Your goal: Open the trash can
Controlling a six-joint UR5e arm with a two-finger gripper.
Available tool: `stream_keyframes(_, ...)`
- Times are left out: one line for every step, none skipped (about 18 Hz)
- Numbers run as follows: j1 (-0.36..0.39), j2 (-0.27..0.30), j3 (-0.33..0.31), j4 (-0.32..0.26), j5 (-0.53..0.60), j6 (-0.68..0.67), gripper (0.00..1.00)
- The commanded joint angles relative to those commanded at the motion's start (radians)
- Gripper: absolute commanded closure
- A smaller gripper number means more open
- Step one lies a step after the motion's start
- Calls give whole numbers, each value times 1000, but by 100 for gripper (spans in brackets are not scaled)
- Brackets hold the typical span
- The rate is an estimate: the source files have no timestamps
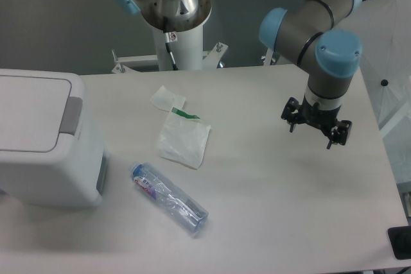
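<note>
Camera view from above the table: the trash can (45,139) sits at the far left edge, a big white boxy bin, and its flat lid (32,113) lies shut and level. The grey push tab (71,115) on the lid's right side looks untouched. So nothing of the job is done yet, as far as I can judge; the whole opening is left.

The gripper (314,134) hangs over the right part of the table (276,210), well apart from the bin, pointing down at bare tabletop. Its two fingers stand spread, released, holding nothing.

Between the gripper and the bin lie a few loose things: a clear plastic bottle (169,199) on its side near the bin's front corner, a flat white plastic bag (184,141), and a small crumpled wrapper (168,98) just behind it.

My guess is the arm must first cross the table, over this clutter, then press down on the grey tab.
</note>
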Motion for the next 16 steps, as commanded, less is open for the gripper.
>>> stream_keyframes(-14, 3, 5, -2, -5, -44, 0)
stream_keyframes(-26, 6, 0, -2, -9, -90, 0)
stream_keyframes(-41, 6, -2, -2, -9, -120, 0)
stream_keyframes(-63, 8, 0, -2, -8, -132, 0)
stream_keyframes(-81, 12, 6, -6, -6, -144, 0)
stream_keyframes(-94, 23, 2, -11, -6, -180, 0)
stream_keyframes(-107, 37, 2, -18, -15, -250, 0)
stream_keyframes(-126, 46, 12, -26, -34, -326, 0)
stream_keyframes(-140, 55, 21, -40, -47, -379, 0)
stream_keyframes(-153, 60, 38, -63, -63, -413, 0)
stream_keyframes(-173, 61, 54, -93, -80, -442, 0)
stream_keyframes(-192, 69, 76, -130, -89, -471, 0)
stream_keyframes(-209, 75, 98, -162, -100, -502, 0)
stream_keyframes(-229, 77, 118, -190, -115, -529, 0)
stream_keyframes(-250, 81, 139, -208, -135, -558, 0)
stream_keyframes(-264, 92, 153, -221, -159, -595, 0)
